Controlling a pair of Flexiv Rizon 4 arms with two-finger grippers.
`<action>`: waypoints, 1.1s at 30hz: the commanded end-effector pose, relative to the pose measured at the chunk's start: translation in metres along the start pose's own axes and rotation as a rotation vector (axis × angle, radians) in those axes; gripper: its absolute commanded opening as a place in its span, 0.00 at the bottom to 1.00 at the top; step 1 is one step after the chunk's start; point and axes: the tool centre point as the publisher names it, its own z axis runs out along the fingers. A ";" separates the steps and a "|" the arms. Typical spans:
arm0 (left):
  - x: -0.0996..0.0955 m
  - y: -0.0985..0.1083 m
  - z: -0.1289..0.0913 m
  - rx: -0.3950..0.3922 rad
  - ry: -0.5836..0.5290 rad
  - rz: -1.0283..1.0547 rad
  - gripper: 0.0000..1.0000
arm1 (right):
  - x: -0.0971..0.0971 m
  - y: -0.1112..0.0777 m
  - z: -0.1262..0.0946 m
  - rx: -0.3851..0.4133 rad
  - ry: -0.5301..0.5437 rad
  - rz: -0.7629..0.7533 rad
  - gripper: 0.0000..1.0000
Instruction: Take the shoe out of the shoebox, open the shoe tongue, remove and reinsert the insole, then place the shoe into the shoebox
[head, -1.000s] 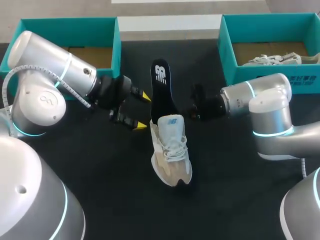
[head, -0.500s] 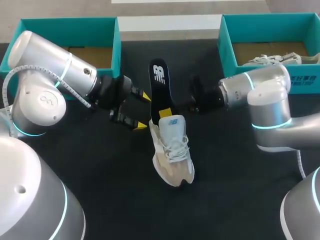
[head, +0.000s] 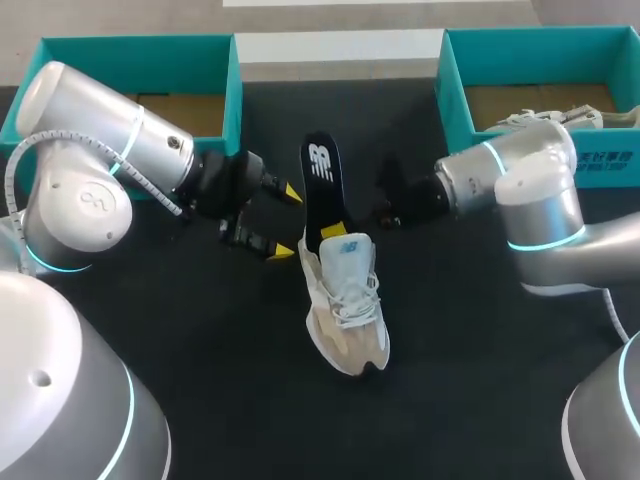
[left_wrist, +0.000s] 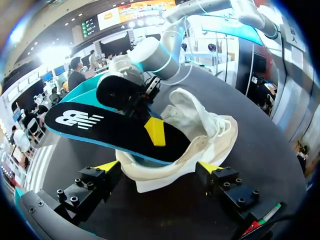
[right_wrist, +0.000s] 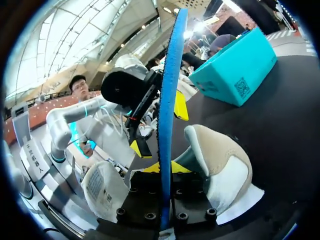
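Head view. INSPECTOR: Location of the sneaker?

ASSISTANT: The white and beige sneaker (head: 345, 310) stands on its sole on the black table (head: 470, 380). Its heel end is nearest both grippers and its toe points away from them.

INSPECTOR: And the insole?

ASSISTANT: The black insole (head: 322, 185), with a white logo on its face, sticks out of the sneaker's opening. Its lower end is inside the opening and the other end rises free between the two arms.

INSPECTOR: State of the right gripper?

ASSISTANT: Right wrist view shows the right gripper (right_wrist: 165, 167) clamped on the insole. The insole runs edge-on between its two fingers, with a yellow tip against each face. The sneaker sits just beside and ahead of those fingers.

INSPECTOR: Left gripper?

ASSISTANT: The left gripper (head: 285, 222) has its fingers wide apart and grips nothing. In the left wrist view the sneaker's heel lies ahead of it, in line with the gap between the tips, and the insole passes above. Whether either tip touches the heel collar, I cannot tell.

INSPECTOR: Shoeboxes?

ASSISTANT: Two, both teal. The left shoebox (head: 140, 48) is behind the left arm. The right shoebox (head: 540, 45) is behind the right arm and holds a second shoe (head: 545, 118), also white. Both boxes stand well apart from the sneaker.
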 end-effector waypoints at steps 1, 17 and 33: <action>0.000 0.000 0.000 -0.002 0.001 0.000 1.00 | 0.002 -0.022 0.007 -0.017 -0.012 0.031 0.00; 0.000 0.000 0.000 -0.002 0.001 0.000 1.00 | 0.009 -0.005 0.002 0.008 -0.045 -0.025 0.13; 0.000 0.000 0.000 -0.002 0.001 0.000 1.00 | 0.000 0.015 -0.003 0.066 -0.029 -0.042 0.00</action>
